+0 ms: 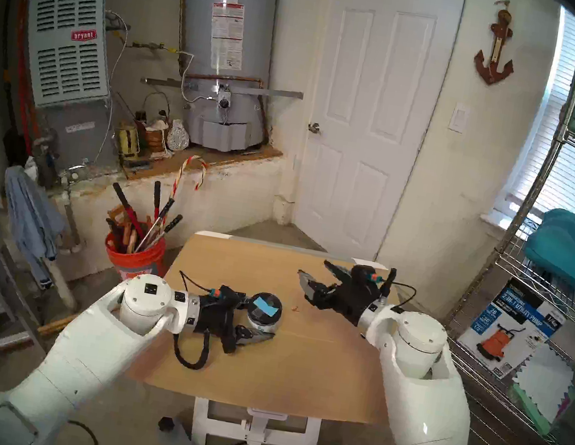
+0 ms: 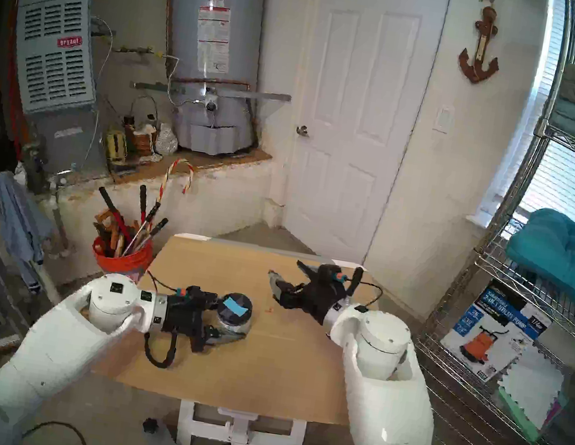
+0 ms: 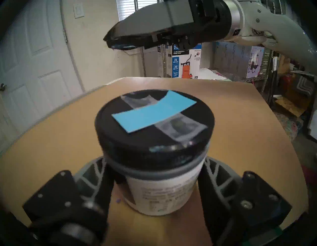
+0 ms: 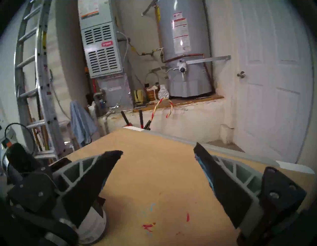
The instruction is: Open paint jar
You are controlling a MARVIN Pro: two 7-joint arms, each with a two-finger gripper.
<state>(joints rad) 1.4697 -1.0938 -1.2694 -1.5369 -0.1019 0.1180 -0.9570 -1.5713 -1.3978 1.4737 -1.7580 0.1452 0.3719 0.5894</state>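
The left gripper [image 3: 157, 187] clasps the paint jar [image 1: 264, 314] by its white-labelled body, one finger on each side, below the black lid [image 3: 154, 123]. The jar stands upright on the tan counter [image 1: 293, 367], left of its middle, the lid on and a light-blue rectangle [image 3: 153, 110] taped across the top. Farther back and to the right, the right gripper [image 4: 158, 154] hovers above the counter, fingers spread wide and empty. Beyond the counter's left edge stands an orange bucket [image 1: 134, 254] of tools.

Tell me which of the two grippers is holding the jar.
The left gripper: its fingers clamp the white body of the paint jar below the black lid. The right gripper hangs open and empty above the table.
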